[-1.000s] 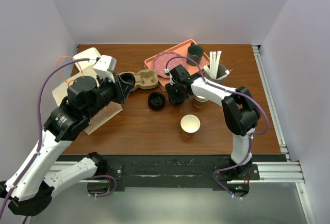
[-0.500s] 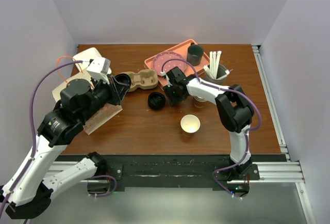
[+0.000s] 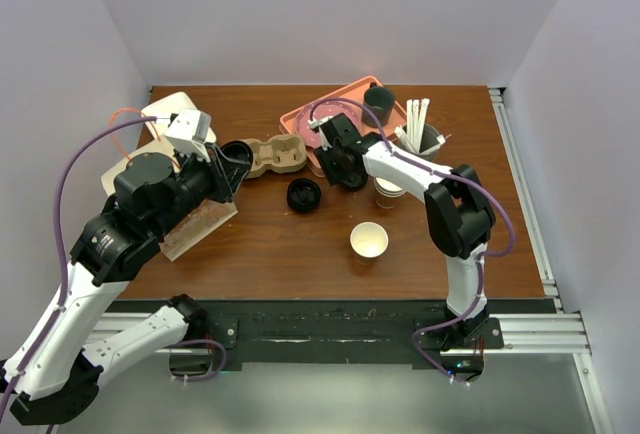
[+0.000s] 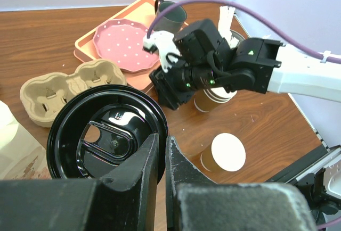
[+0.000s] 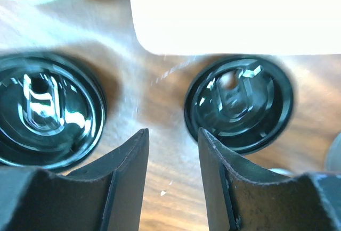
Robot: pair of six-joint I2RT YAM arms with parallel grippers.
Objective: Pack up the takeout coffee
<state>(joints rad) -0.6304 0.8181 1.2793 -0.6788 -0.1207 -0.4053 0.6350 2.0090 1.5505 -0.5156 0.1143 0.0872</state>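
Note:
The brown kraft paper cup, white inside, stands open-topped on the table and also shows in the left wrist view. My left gripper is shut on the rim of a round black sip lid, held above the table at the left; its fingertips pinch the lid's right edge. My right gripper is open and empty, low over the table by the pink tray's front edge. In the right wrist view its tips point at bare wood between two black lids.
A pulp cup carrier lies between the grippers. More black lids sit mid-table. A pink tray holds a dotted plate and dark mug. A stack of lidless cups, stirrers and paper bags stand around.
My right gripper has moved up toward the tray's front edge. My left arm pulled back a little to the left, still holding the lid.

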